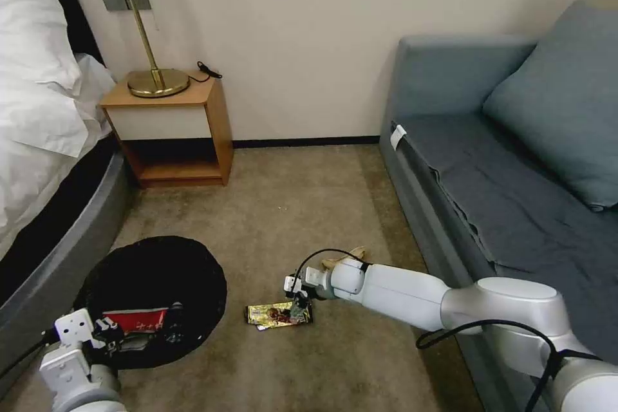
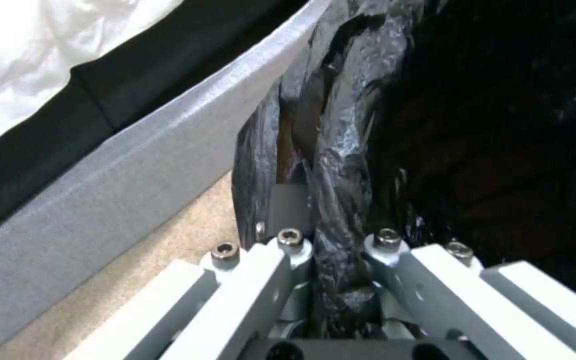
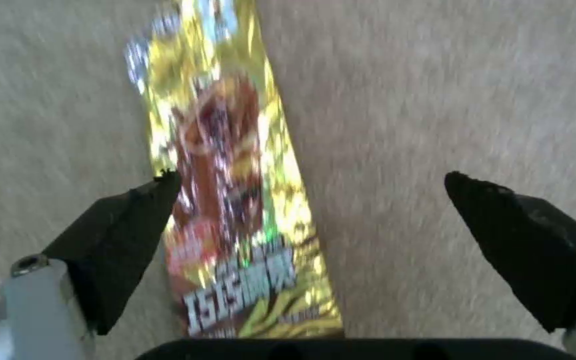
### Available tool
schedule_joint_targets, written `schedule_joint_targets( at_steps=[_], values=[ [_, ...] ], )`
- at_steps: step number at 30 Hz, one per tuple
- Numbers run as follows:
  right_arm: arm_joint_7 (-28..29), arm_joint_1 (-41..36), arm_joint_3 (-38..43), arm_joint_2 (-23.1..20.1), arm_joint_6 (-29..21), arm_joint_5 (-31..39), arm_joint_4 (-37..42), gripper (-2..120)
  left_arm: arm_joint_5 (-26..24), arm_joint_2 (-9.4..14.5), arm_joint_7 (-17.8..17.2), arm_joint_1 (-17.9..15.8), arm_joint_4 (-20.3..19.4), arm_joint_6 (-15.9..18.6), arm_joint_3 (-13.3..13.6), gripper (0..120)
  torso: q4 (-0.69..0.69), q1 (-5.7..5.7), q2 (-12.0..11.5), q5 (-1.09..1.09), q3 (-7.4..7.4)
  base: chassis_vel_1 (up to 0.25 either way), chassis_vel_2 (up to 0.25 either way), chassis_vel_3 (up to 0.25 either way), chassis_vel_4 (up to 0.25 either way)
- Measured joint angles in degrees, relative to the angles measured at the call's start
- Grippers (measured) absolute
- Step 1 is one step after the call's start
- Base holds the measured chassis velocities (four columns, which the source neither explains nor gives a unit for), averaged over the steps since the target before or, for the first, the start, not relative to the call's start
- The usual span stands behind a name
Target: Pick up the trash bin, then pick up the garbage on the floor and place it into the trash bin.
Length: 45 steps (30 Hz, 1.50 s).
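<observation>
My right gripper [image 3: 311,192] is spread wide just above the gold snack wrapper [image 3: 231,200], which lies flat on the carpet [image 3: 435,100] between the fingers, nearer one. My left gripper [image 2: 331,250] pinches the black-bagged rim of the trash bin [image 1: 154,270]; a red wrapper [image 1: 136,320] lies inside.

Glossy foil snack wrapper [image 3: 235,210] on matt carpet [image 3: 435,100].
</observation>
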Motion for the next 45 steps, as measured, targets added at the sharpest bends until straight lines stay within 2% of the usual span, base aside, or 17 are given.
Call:
schedule_joint_targets(
  at_steps=[8,22,26,33,34,38,39,43,44,45],
  values=[
    [-0.8,-2.3,1.4,2.2,2.6,-2.6,-7.0,100,0.0,-0.1,0.0,0.7,-0.1,-0.4,0.2,3,0.00,-0.01,0.0,0.00,0.00,0.000,0.000,0.000,0.000],
    [-0.7,-4.7,2.5,3.0,5.1,-4.5,-9.2,96,0.3,-0.2,-0.1,1.3,-0.4,-1.3,0.1,3,-0.02,-0.01,0.0,-0.01,-0.01,0.000,0.000,0.000,0.000],
    [-0.7,-5.0,2.7,2.8,5.8,-4.8,-9.0,88,0.4,-0.2,-0.1,1.3,-0.4,-1.3,0.2,3,-0.03,-0.01,0.0,-0.02,-0.02,0.000,0.000,0.000,0.000],
    [-0.8,-5.2,2.5,2.1,6.9,-4.9,-7.8,65,0.8,-0.3,-0.1,1.1,-0.4,-1.3,0.4,3,-0.02,-0.01,0.0,-0.01,-0.01,0.000,0.000,0.000,0.000],
    [-0.8,-5.2,2.5,2.1,6.9,-4.9,-7.8,65,0.8,-0.3,-0.1,1.1,-0.4,-1.3,0.4,3,-0.02,-0.01,0.0,-0.01,-0.01,0.000,0.000,0.000,0.000],
    [-0.6,-5.2,2.4,1.7,7.2,-5.0,-7.0,50,1.0,-0.4,-0.1,1.0,-0.4,-1.3,0.5,3,0.04,-0.01,0.0,0.03,0.00,0.000,0.000,0.000,0.000],
    [-0.6,-5.2,2.4,1.7,7.2,-5.0,-7.0,50,1.0,-0.4,-0.1,1.0,-0.4,-1.3,0.5,3,0.04,-0.01,0.0,0.03,0.00,0.000,0.000,0.000,0.000],
    [-0.2,-4.9,2.4,0.7,7.5,-4.8,-5.6,30,1.2,-0.4,-0.1,0.9,-0.4,-1.3,0.6,3,0.03,0.00,0.0,0.03,0.01,0.000,0.000,0.000,0.000],
    [-0.2,-4.9,2.4,0.7,7.5,-4.8,-5.6,30,1.2,-0.4,-0.1,0.9,-0.4,-1.3,0.6,3,0.03,0.00,0.0,0.03,0.01,0.000,0.000,0.000,0.000],
    [-0.1,-4.7,2.4,0.1,7.5,-4.4,-4.6,25,1.2,-0.4,-0.1,0.9,-0.4,-1.3,0.6,3,0.01,-0.01,0.0,0.02,0.01,0.000,0.000,0.000,0.000]
  ],
)
